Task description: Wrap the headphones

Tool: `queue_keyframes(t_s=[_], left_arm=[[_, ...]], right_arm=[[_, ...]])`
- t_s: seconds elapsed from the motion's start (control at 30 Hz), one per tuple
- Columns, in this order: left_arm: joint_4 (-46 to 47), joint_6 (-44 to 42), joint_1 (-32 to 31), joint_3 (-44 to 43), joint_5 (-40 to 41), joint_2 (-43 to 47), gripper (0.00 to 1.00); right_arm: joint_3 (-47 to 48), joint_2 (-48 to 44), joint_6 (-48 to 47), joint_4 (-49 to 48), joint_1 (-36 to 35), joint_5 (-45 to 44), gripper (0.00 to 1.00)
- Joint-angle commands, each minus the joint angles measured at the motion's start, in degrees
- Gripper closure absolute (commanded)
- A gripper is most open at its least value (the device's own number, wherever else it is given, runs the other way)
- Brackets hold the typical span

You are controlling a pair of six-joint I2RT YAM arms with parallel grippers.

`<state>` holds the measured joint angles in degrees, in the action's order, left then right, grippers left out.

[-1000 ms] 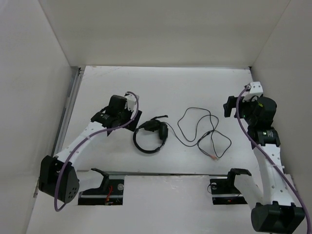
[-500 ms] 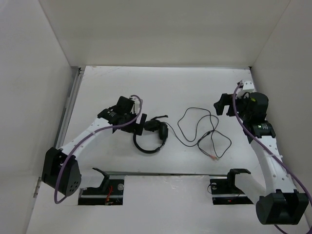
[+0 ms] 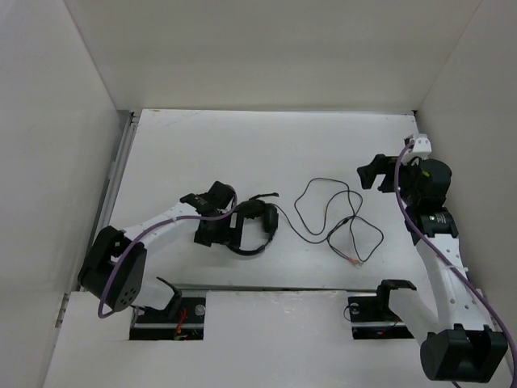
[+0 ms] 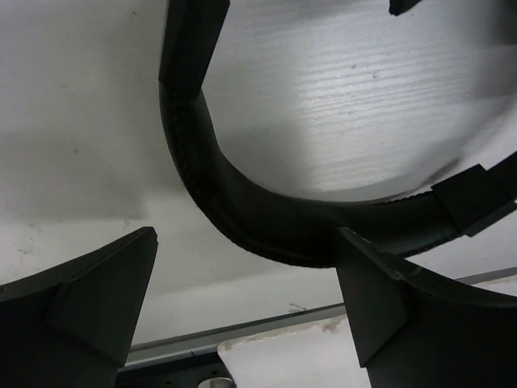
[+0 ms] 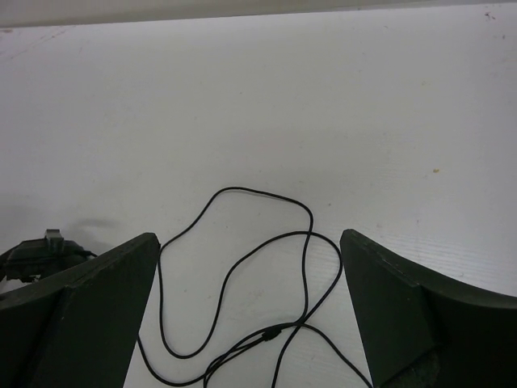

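Headphones (image 3: 267,218) on the table (image 3: 242,153); cord (image 3: 343,224) to their right

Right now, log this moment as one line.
task: wrap headphones | left gripper: open, straddling headband | right gripper: open, facing cord | cord: loose, not yet wrapped

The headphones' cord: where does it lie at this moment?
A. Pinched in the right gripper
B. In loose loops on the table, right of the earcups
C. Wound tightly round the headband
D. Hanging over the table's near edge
B: in the top view the cord sprawls in loose loops on the table right of the headphones, apart from the open right gripper.
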<state>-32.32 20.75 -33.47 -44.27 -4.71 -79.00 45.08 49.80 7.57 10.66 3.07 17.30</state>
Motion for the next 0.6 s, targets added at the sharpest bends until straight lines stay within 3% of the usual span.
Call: queue_keyframes(t_s=[0.0, 0.17, 0.27, 0.43, 0.57], left_arm=[[-0.73, 2.89, -0.93, 0.94, 1.19, -1.41, 0.13], [2.69, 3.94, -1.02, 1.12, 2.25, -4.58, 0.26], [4.71, 4.38, -0.58, 1.82, 2.78, -6.07, 0.41], [7.61, 5.35, 0.03, 2.70, 4.88, -7.22, 0.77], [10.34, 5.79, 3.19, 3.14, 5.24, -8.36, 0.87]], right_arm=[[-1.13, -2.07, 2.35, -4.59, 1.45, 1.24, 0.00], [-1.75, -3.74, 3.76, -4.68, 2.86, 1.95, 0.00], [-2.01, -4.36, 3.85, -4.77, 3.65, 2.04, 0.00], [-2.63, -5.15, 4.29, -5.03, 4.71, 2.04, 0.00], [-3.16, -5.68, 4.91, -5.12, 5.59, 2.30, 0.00]])
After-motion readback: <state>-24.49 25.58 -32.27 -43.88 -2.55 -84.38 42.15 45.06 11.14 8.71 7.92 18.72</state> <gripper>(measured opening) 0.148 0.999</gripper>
